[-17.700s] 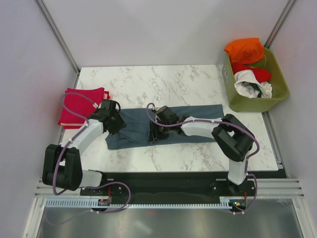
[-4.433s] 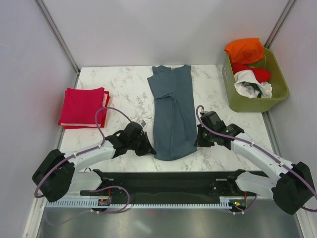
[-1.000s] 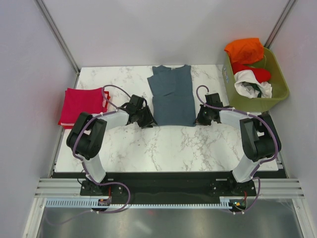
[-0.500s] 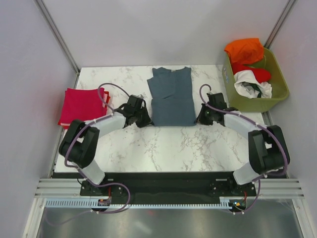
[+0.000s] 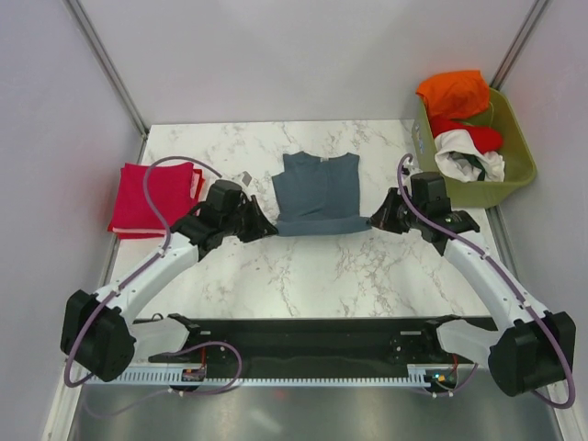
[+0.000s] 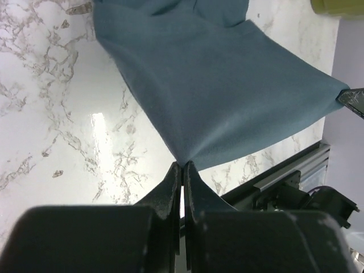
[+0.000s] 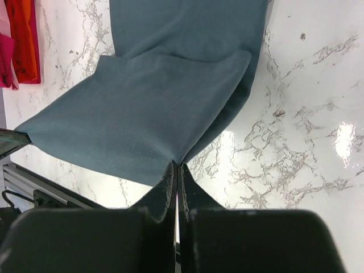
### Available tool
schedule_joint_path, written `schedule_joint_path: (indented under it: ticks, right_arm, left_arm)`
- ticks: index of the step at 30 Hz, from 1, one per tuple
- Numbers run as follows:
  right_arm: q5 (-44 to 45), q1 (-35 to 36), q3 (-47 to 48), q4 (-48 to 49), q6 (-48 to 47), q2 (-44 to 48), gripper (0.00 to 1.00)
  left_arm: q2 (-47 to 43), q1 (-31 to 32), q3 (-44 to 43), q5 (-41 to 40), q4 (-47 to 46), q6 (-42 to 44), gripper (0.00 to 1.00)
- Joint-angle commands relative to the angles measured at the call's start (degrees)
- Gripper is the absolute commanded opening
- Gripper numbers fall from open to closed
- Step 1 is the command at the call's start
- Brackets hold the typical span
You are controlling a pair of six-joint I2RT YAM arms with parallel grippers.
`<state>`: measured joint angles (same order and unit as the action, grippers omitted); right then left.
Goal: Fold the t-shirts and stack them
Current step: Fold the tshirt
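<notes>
A slate blue-grey t-shirt (image 5: 318, 191) lies mid-table with its near edge lifted off the marble. My left gripper (image 5: 266, 229) is shut on its near-left corner (image 6: 183, 162). My right gripper (image 5: 375, 221) is shut on its near-right corner (image 7: 177, 164). The cloth (image 6: 216, 85) stretches taut between the two grippers and folds back toward the collar end (image 7: 187, 28). A crimson red t-shirt (image 5: 152, 197), folded to a rectangle, rests at the table's left edge. Orange (image 5: 453, 92), red (image 5: 470, 130) and white (image 5: 469, 158) t-shirts are piled in the basket.
The olive-green plastic basket (image 5: 514, 179) stands at the back right corner, close behind my right arm. A black rail (image 5: 312, 331) runs along the table's near edge. Grey walls enclose the table on three sides.
My left gripper has shut on the shirt's near-left corner. Both grippers have risen and carried the near edge up and toward the far end, so the shirt looks shorter.
</notes>
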<state>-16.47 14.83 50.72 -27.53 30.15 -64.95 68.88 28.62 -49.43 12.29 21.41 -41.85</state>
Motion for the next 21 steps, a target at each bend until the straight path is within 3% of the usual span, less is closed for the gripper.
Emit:
schedule_joint_path:
  ticks: [1, 13, 21]
  right_arm:
    - [3.1, -0.33, 5.69, -2.09, -0.88, -0.69, 0.0]
    - [8.11, -0.59, 23.7, -1.83, -0.88, -19.67, 0.0]
    - [9.44, -2.79, 32.59, -1.83, -0.27, -29.61, 0.0]
  left_arm:
    - [-0.95, -1.63, -5.05, 0.27, 5.22, 2.82, 0.02]
    - [13.46, -8.4, -20.61, 0.71, 6.8, 6.16, 0.02]
    - [29.0, -11.83, -33.26, 4.75, 6.8, 6.86, 0.02]
